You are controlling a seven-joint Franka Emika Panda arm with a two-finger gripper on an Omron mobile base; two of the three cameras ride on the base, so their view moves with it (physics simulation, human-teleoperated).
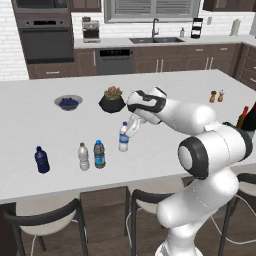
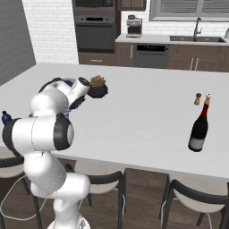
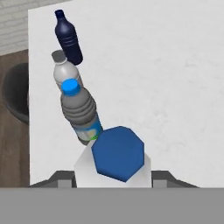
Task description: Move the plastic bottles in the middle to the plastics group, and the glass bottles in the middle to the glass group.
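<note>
Left base view, left to right, places given against the bright-blue-capped water bottle [image 1: 99,154] on the white table [image 1: 45,100]. Far left of it: squat navy bottle [image 1: 42,160], upright, near the front edge. Just left of it, close but whether touching cannot tell: clear white-label bottle [image 1: 83,156], upright. These two make the plastics group, and the bright-blue-capped water bottle stands beside them. Behind and left of it: bowl of blue fruit [image 1: 68,103]. Just right of it and slightly behind: clear dark-blue-capped water bottle [image 1: 123,137], blue label, upright, with the gripper [image 1: 131,126] at its upper part. In the hand view the gripper's fingers sit on either side of this bottle [image 3: 114,164] right under the blue cap, closed narrow on it; whether its base is off the table cannot tell. Behind and right of the bright-blue-capped bottle: potted succulent [image 1: 112,99]. Far right and back: salt and pepper shakers [image 1: 217,96]. Far right at the frame edge: slim red-brown bottle [image 1: 242,118], partly hidden behind the arm.

Right base view: dark glass bottle [image 2: 199,126] with red cap stands upright, just in front of the shakers [image 2: 202,99], well apart from the water bottles.

Hand view: beyond the held bottle, the bright-blue-capped one [image 3: 80,111], then the white-label one [image 3: 64,70], then the navy one [image 3: 68,37], in a line.
</note>
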